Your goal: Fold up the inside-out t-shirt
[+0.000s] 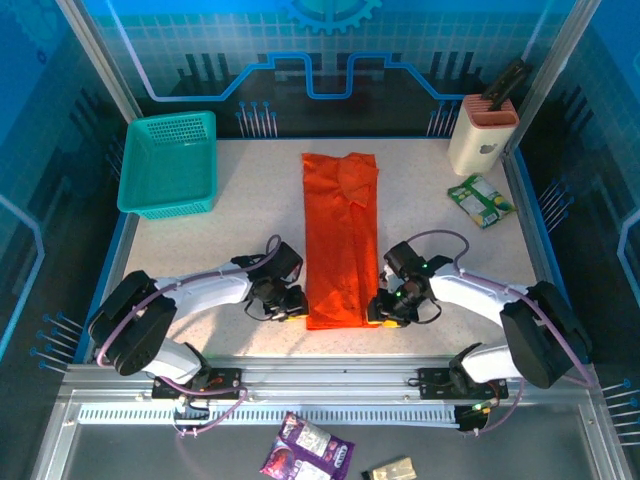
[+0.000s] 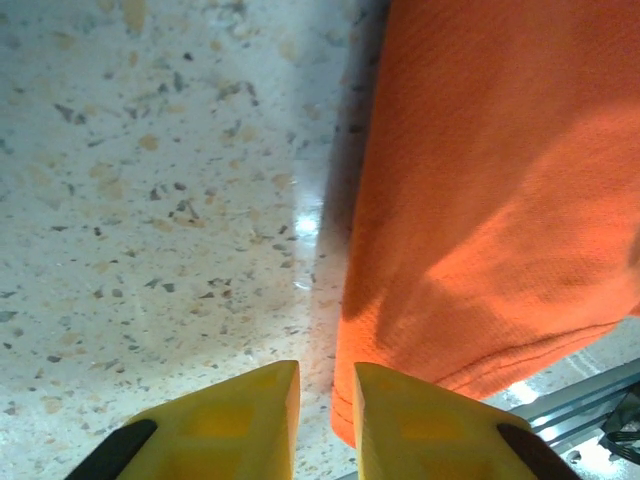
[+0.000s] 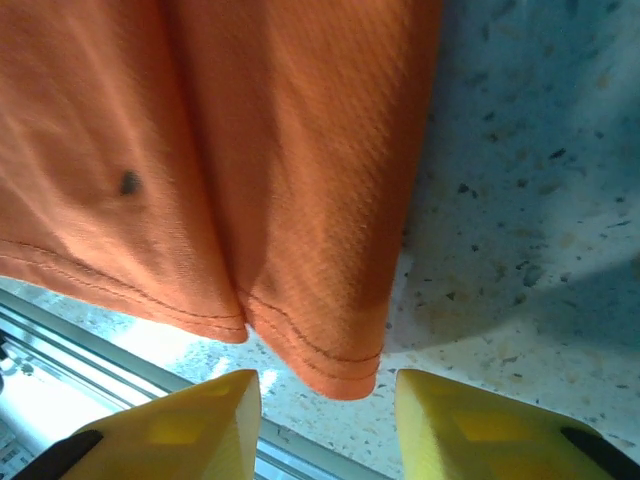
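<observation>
Inside-out t-shirt (image 1: 340, 240) lies as a long narrow strip down the middle of the speckled table (image 1: 200, 250), hem at the near edge.
Lengthwise folds look done, while crosswise folds appear left to do. The left gripper (image 2: 327, 372) and right gripper (image 3: 328, 385) flank the hem corners, jaws parted, gripping nothing. A teal basket (image 1: 165, 204) sits at the far-left corner and a knife block (image 1: 485, 135) at the far-right corner, with blue-panelled walls around.

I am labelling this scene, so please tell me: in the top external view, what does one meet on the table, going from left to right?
teal basket → left tool → orange t-shirt → right tool
</observation>
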